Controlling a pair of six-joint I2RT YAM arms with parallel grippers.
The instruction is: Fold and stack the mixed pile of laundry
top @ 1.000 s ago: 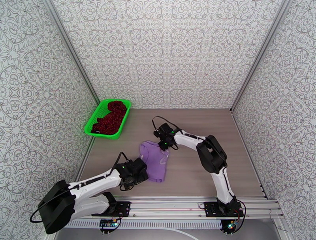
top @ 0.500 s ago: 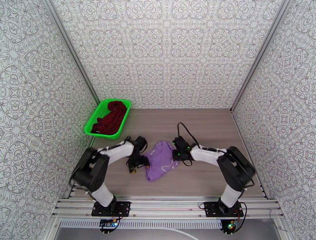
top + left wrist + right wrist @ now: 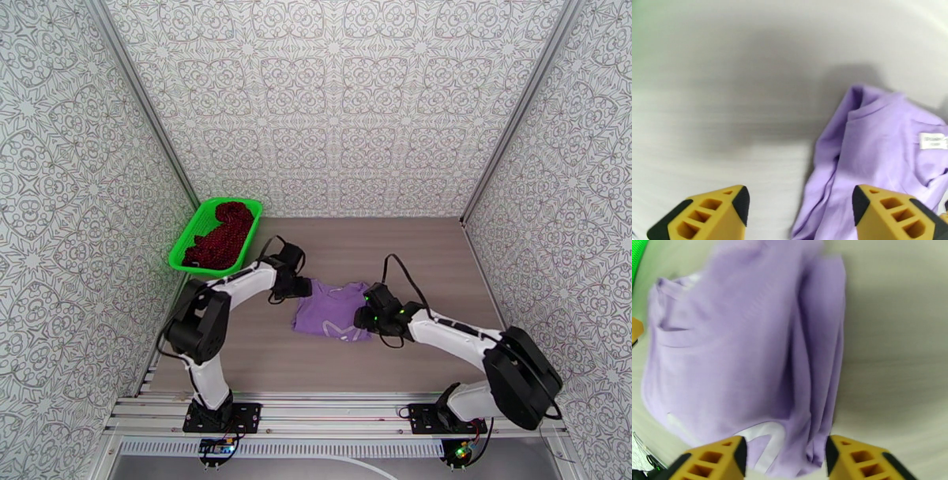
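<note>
The left pincer [image 3: 800,199] and right pincer [image 3: 785,449], both spread, flank the purple shirt [image 3: 332,312], which lies between them, the right one nearer.

Setting: robot lab test cell. Evidence: patterned panels [image 3: 340,103] closing three sides, aluminium posts [image 3: 513,118] at the corners, a wood-grain table [image 3: 426,253], and two arms [image 3: 237,288] bolted to a slotted aluminium rail [image 3: 340,412] at its near edge.
</note>
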